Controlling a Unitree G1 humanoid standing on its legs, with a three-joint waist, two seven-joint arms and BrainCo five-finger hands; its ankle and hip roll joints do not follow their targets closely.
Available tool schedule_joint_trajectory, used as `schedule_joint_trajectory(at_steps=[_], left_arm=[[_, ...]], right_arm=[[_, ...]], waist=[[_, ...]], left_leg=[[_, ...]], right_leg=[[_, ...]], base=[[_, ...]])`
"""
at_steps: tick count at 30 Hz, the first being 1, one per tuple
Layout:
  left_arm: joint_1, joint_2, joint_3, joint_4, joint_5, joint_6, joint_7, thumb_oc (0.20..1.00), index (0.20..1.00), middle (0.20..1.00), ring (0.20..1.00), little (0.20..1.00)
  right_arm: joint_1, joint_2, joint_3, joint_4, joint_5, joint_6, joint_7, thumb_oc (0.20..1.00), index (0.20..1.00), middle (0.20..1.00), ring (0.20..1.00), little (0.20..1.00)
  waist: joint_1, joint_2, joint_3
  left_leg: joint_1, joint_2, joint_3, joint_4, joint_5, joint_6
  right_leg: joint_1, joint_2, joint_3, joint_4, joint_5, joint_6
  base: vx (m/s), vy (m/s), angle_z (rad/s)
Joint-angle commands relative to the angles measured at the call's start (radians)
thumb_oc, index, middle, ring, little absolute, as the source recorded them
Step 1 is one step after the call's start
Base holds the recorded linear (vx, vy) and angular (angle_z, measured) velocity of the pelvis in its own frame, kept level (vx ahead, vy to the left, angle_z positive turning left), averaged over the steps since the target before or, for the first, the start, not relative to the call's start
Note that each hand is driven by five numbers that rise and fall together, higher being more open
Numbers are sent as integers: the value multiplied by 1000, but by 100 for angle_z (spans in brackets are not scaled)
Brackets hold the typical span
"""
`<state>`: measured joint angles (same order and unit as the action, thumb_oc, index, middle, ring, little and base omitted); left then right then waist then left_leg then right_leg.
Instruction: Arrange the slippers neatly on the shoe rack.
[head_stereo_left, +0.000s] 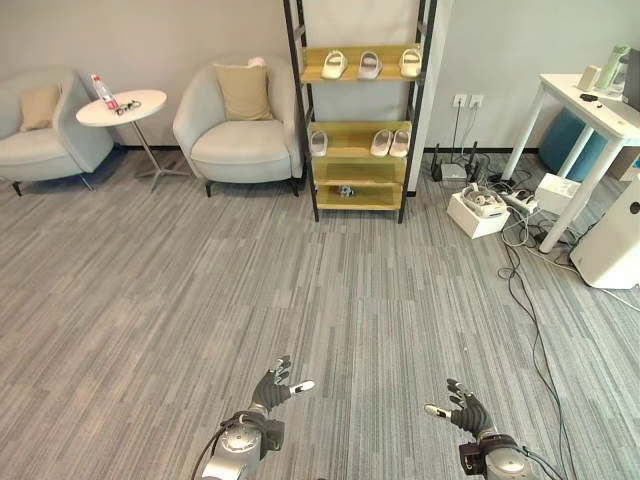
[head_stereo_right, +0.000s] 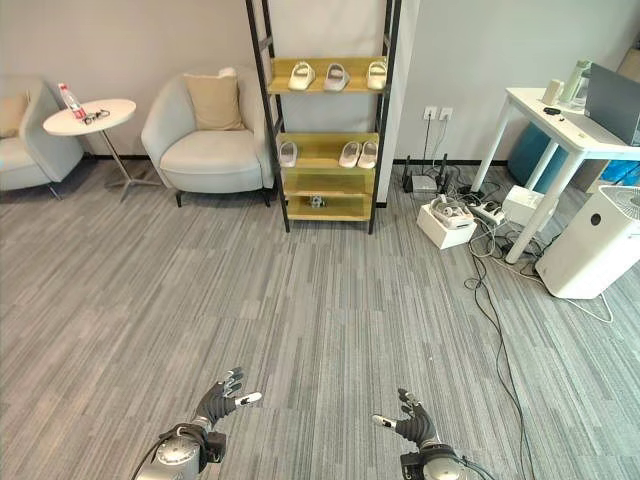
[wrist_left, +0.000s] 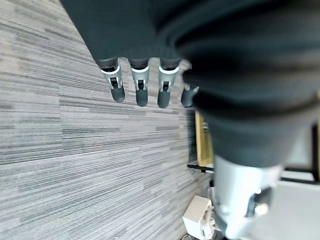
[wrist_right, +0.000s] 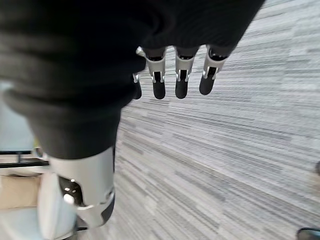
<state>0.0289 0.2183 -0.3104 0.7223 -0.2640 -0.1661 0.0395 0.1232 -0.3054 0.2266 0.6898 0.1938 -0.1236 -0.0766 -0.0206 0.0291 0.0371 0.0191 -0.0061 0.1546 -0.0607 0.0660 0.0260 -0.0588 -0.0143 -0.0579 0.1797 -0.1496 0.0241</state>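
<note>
A black-framed shoe rack (head_stereo_left: 358, 160) with yellow shelves stands against the far wall. Three white slippers (head_stereo_left: 369, 65) lie in a row on its top shelf. On the middle shelf one slipper (head_stereo_left: 318, 143) lies at the left and a pair (head_stereo_left: 391, 142) at the right. A small dark object (head_stereo_left: 346, 190) sits on the lowest shelf. My left hand (head_stereo_left: 272, 389) and right hand (head_stereo_left: 463, 411) hover high over the carpet far in front of the rack, both open with straight fingers (wrist_left: 140, 89) and holding nothing.
Two grey armchairs (head_stereo_left: 240, 125) and a round white side table (head_stereo_left: 123, 108) stand left of the rack. To the right are a white desk (head_stereo_left: 590, 115), a white box (head_stereo_left: 477, 211), loose cables (head_stereo_left: 525, 280) on the floor and a white appliance (head_stereo_left: 615, 235).
</note>
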Motion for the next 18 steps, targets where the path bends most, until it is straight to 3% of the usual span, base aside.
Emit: schedule_joint_trajectory(at_steps=[1,10,18], left_arm=[[-63,10,33,0,-10,-33,4,1000,1000,1000,1000,1000],[-50,8,19,-14,25,-20,4,1000,1000,1000,1000,1000],[-7,38,58,-49,49,-24,6,1000,1000,1000,1000,1000]], right_arm=[[-23,-9,21,-58,-23,-29,-2,1000,1000,1000,1000,1000],[12,14,11,-63,37,-31,16,1000,1000,1000,1000,1000],[16,-7,12,-77,-18,-35,16,1000,1000,1000,1000,1000]], waist=[[-3,-41,12],[-3,-48,26],[-6,-49,36]], left_leg=[[69,14,-21,-27,-64,-60],[65,10,-22,-27,-65,-54],[60,10,-15,-27,-63,-56]], right_leg=[[144,-62,15,-262,162,114],[132,-66,23,-260,169,117],[127,-65,30,-266,176,116]], base=[[1,3,-3],[5,3,-1],[-3,-6,-4]])
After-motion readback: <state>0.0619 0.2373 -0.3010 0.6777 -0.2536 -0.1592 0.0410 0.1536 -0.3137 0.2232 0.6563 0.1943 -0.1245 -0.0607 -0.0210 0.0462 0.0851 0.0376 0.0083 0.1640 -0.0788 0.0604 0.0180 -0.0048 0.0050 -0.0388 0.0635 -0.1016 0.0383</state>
